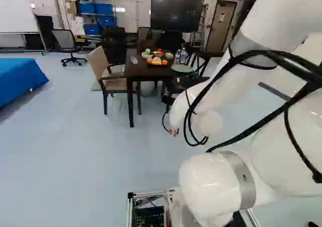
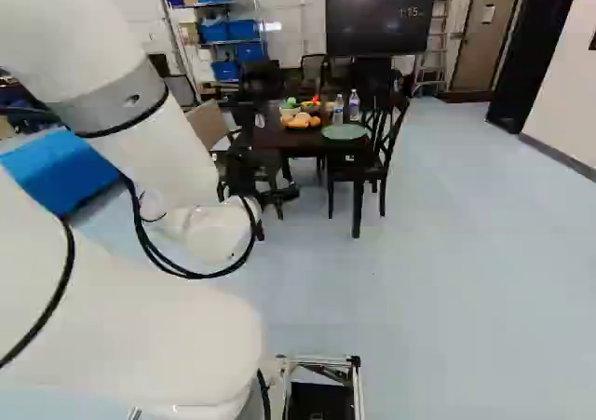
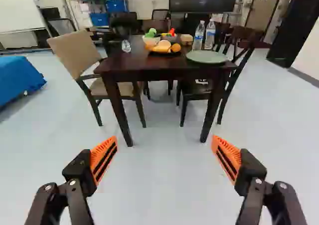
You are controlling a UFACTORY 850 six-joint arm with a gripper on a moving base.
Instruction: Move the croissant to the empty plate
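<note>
Croissant [image 3: 162, 49] looks to be the long golden piece in the food pile on the dark plate [image 3: 167, 54], up on the counter [image 3: 134, 63]; pieces small and bunched, so can't be certain which one. Round orange and tan foods sit right against it. Light bowl [image 3: 151, 41] with something green just behind the pile, second bowl [image 3: 170, 39] with something red and yellow beside that, small tan box [image 3: 186, 39] near both. Green plate [image 3: 207, 57], nothing on it, is on the same counter near the corner, apart from the dark plate, on the dark wooden chair's [image 3: 238, 60] side. Two clear bottles [image 3: 198, 37] upright close behind the green plate. See-through item [image 3: 126, 46] at the counter's other side, by the tan chair [image 3: 75, 53]. End effector [image 2: 279, 196] hangs out over the floor [image 2: 447, 280], short of the counter. In the wrist view the end effector [image 3: 164, 139] is open, orange pads [image 3: 103, 157] wide apart, nothing between them, counter straight ahead. White arm [image 1: 282, 20] reaches forward at the right of the left base view. Further back: dark screen [image 2: 377, 20], shelf with blue bins [image 2: 237, 31].
</note>
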